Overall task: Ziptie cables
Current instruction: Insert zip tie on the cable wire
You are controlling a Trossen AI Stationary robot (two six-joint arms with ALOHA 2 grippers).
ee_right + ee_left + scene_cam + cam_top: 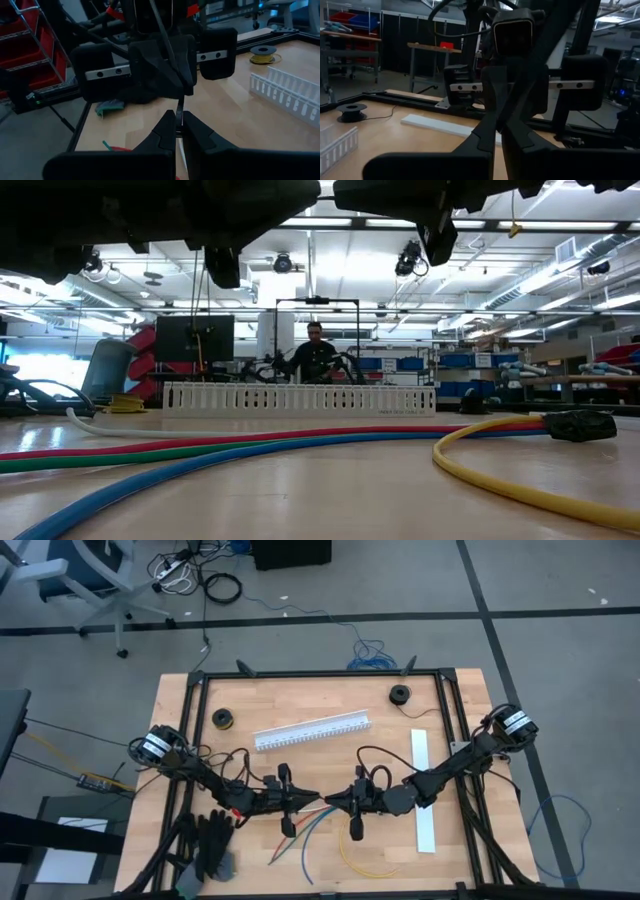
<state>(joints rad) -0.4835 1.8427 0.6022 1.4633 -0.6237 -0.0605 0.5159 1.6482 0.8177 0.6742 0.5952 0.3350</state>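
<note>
My left end effector (312, 798) and my right end effector (332, 800) meet tip to tip near the front middle of the desk (300, 700), both with fingers pressed together. In the right wrist view a thin dark strip, which I take to be the ziptie (179, 107), runs between my right fingertips and the left end effector facing them; I cannot tell from any view whether it is looped around anything yet. The cables (305, 828) lie on the desk directly under and just in front of the meeting point: red, green and blue strands fan out from beneath my fingertips toward the front edge, and a yellow one (362, 862) curls off below my right arm. From the low view the red, green and blue strands run side by side, flat on the wood, with the yellow loop and a small dark plug (580, 424) off to one side, and both end effectors hang above them rather than touching. So the bundle's long axis runs roughly from my fingertips out to the front edge, crossing the line my two arms make. My right arm is the nearer; the gathered end sits beneath it, to the right of the tips. I judge the next move turns on getting the strip down and across that gathered end, at right angles to the strands. The white slotted channel (312, 729) lies well behind, out of the way.
</note>
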